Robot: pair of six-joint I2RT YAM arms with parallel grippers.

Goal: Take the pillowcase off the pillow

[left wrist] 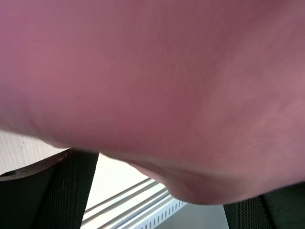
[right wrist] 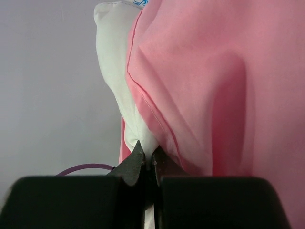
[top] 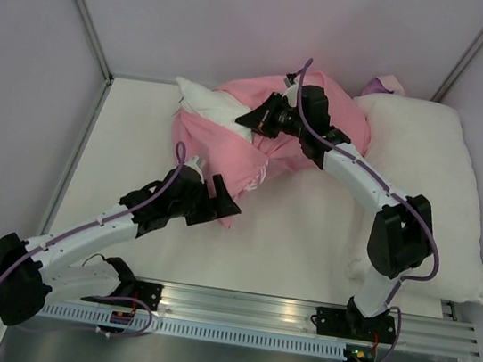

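Tabletop (top: pixel 125 142): right end effector (right wrist: pixel 147 153) (fully closed) on pillow (right wrist: pixel 112 62).

Two pillows (top: pixel 201 98) (top: pixel 426 180), one pillowcase (top: pixel 211 141), two arms (top: pixel 96 222) (top: pixel 363 178)

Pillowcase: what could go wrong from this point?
1. The right fingers pinch only a thin tip of the pillow; it might slip out when pulled.
2. The left fingers are open with the pillowcase draped over them, so nothing holds the pink cloth, and it could just travel along with the pillow.
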